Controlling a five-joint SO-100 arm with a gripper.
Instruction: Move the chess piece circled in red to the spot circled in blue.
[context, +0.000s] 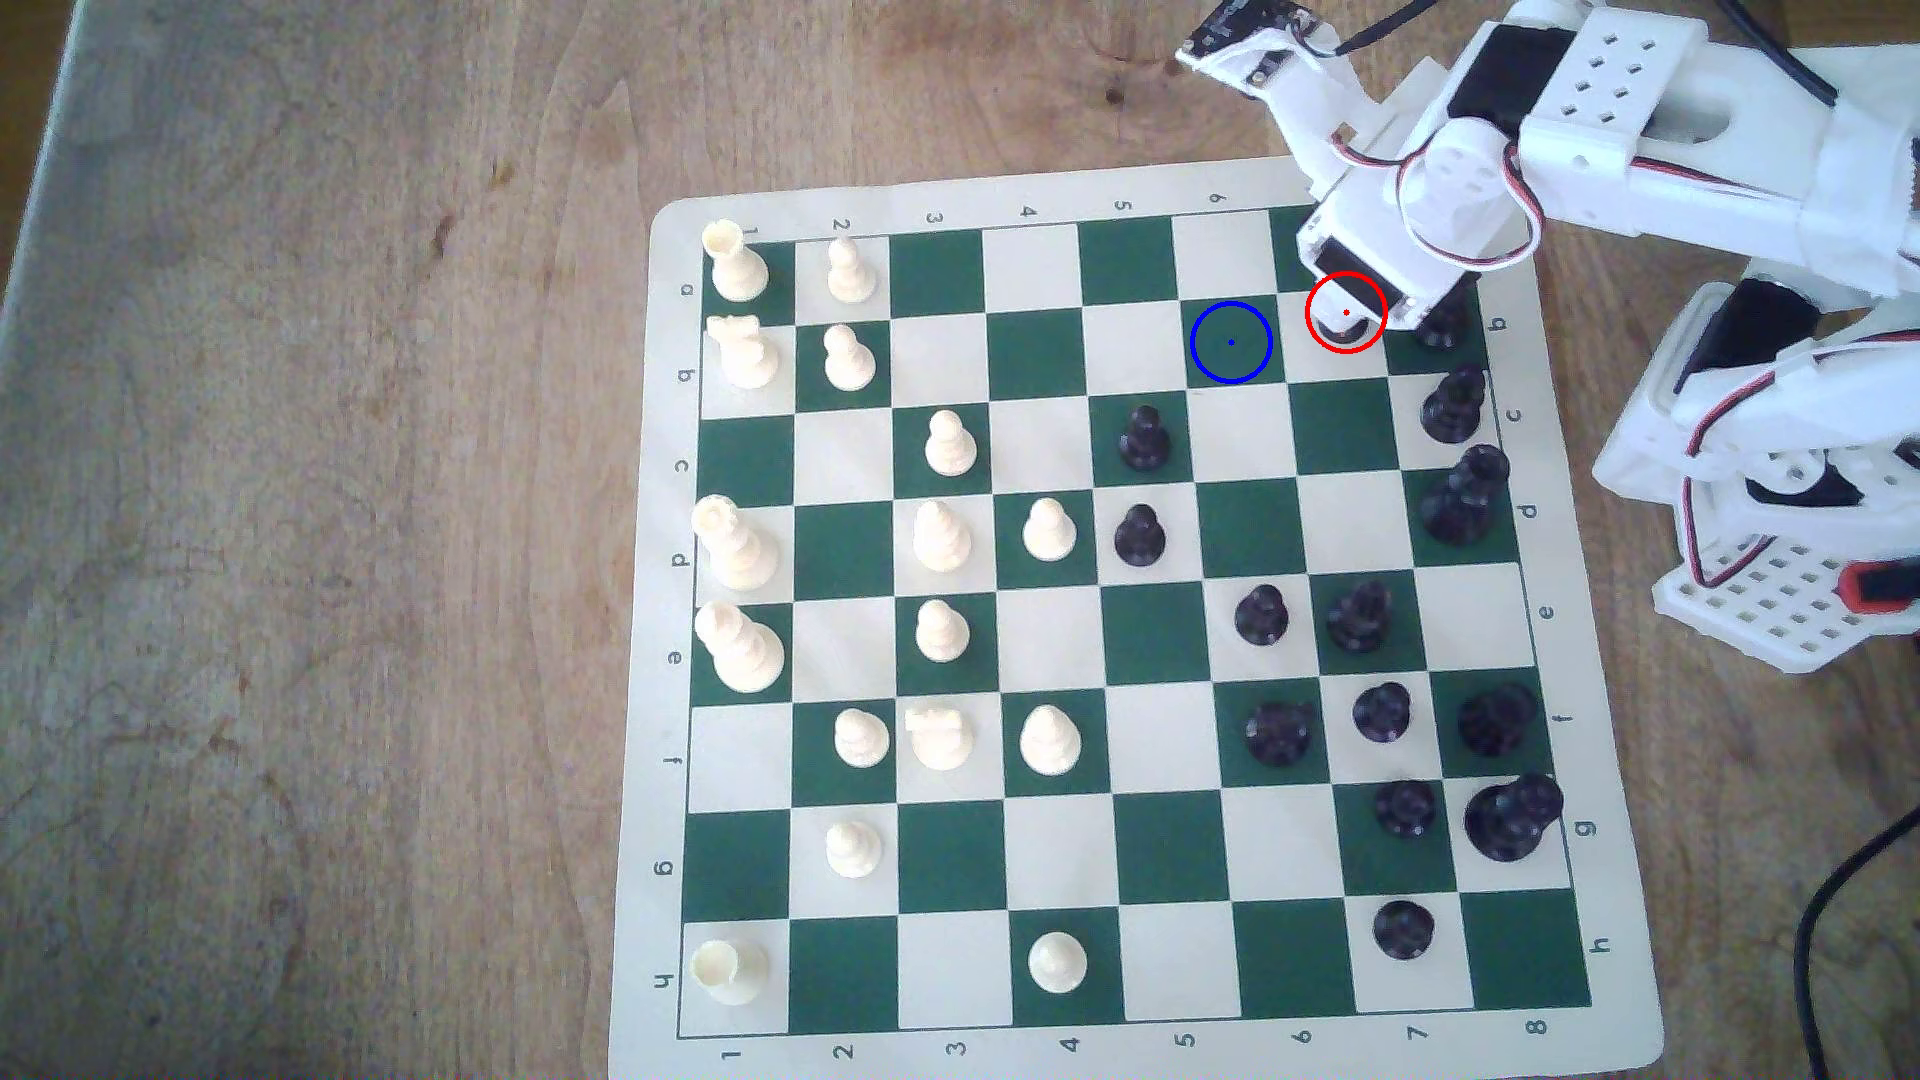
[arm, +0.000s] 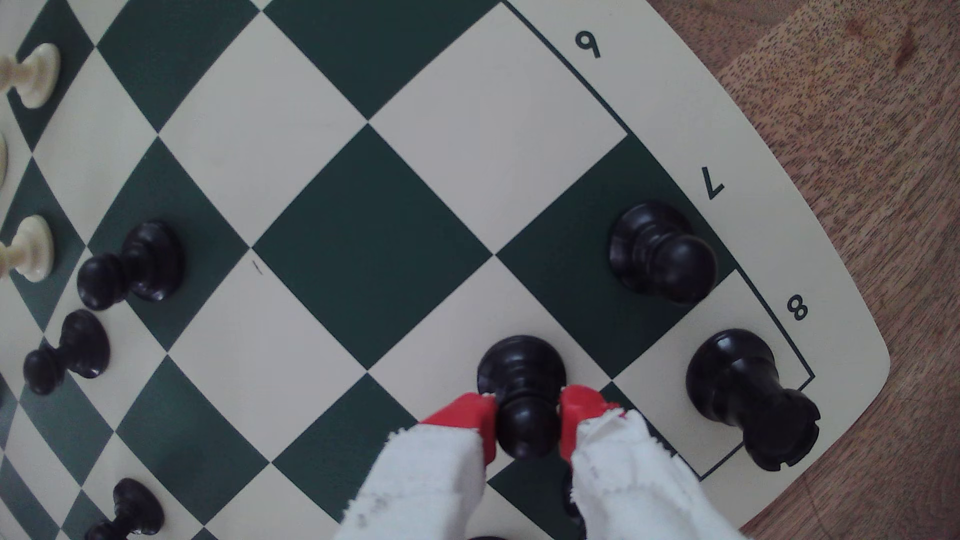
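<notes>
The claw (arm: 527, 415), its red tips wrapped behind in white cloth, is closed on the neck of the black pawn (arm: 522, 394), ball-headed and round-based, apparently still resting on its cream square beside the blue-ringed green spot (context: 1231, 358).
</notes>
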